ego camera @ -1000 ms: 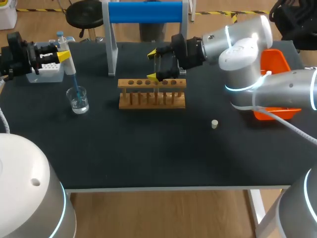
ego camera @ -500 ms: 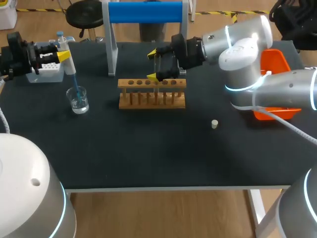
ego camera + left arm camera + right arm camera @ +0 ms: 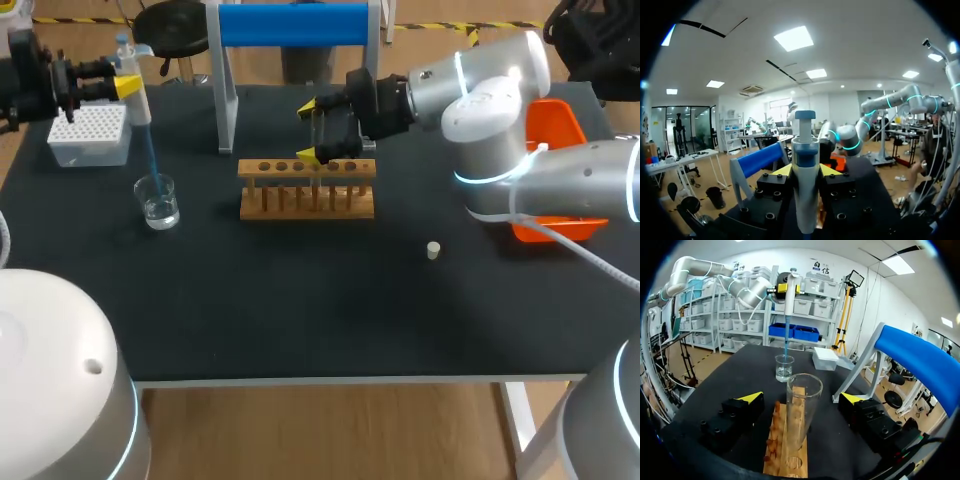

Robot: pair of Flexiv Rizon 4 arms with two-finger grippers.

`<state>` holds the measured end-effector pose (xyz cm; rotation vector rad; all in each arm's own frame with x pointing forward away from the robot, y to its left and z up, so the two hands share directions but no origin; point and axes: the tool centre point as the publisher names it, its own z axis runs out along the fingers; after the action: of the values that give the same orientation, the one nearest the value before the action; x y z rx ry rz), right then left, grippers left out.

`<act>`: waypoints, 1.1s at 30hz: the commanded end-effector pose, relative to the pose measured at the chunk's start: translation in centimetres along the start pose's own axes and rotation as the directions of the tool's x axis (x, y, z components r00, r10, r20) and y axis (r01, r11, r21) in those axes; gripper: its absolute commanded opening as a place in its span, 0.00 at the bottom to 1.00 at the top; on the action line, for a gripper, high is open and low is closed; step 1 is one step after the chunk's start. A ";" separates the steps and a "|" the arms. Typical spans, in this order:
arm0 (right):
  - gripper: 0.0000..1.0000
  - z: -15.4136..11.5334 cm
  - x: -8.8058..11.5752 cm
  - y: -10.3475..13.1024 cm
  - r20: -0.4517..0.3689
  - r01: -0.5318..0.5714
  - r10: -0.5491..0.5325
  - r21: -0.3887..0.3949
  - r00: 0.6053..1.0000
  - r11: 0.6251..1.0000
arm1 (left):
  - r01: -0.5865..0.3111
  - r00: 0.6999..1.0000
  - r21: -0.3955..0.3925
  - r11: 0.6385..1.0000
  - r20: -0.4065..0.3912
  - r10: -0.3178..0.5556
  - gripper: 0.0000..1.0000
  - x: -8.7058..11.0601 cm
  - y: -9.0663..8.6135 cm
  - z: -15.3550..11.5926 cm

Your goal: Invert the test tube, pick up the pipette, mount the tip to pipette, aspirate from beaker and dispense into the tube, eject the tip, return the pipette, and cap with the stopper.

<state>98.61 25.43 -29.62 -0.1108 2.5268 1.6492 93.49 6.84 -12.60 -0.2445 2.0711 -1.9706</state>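
Hanging over the beaker (image 3: 158,202), the pipette (image 3: 133,88) was held clamped in the left gripper (image 3: 122,86), its blue tip (image 3: 150,160) ending at the beaker's mouth. The test tube (image 3: 802,407) was seen upright in the rack (image 3: 307,192) between the spread fingers of the right gripper (image 3: 306,132), untouched

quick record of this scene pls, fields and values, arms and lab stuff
left gripper: jaws shut on the pipette, held above the beaker
tip: blue, mounted, its end at the beaker's mouth
right gripper: jaws open, one either side of the test tube
test tube: upright in the wooden rack, mouth up
stopper: loose on the table, apart from the rack
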 end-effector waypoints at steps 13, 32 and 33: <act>1.00 0.0 0.0 -0.1 -0.001 0.001 -0.001 -0.001 1.000 1.000 | -0.045 0.994 -0.031 0.998 -0.106 0.042 0.00 1.9 -8.9 7.5; 1.00 0.0 0.0 -0.1 -0.001 0.001 -0.001 -0.001 1.000 1.000 | -0.058 0.973 -0.004 0.998 -0.225 0.056 0.00 3.4 -11.3 13.0; 1.00 0.0 0.0 -0.1 -0.001 0.001 -0.001 -0.001 1.000 1.000 | -0.058 0.973 -0.004 0.998 -0.225 0.056 0.00 3.4 -11.3 13.0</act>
<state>98.60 25.44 -29.62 -0.1105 2.5267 1.6490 93.50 -7.32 -2.19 0.0362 2.1939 -2.0359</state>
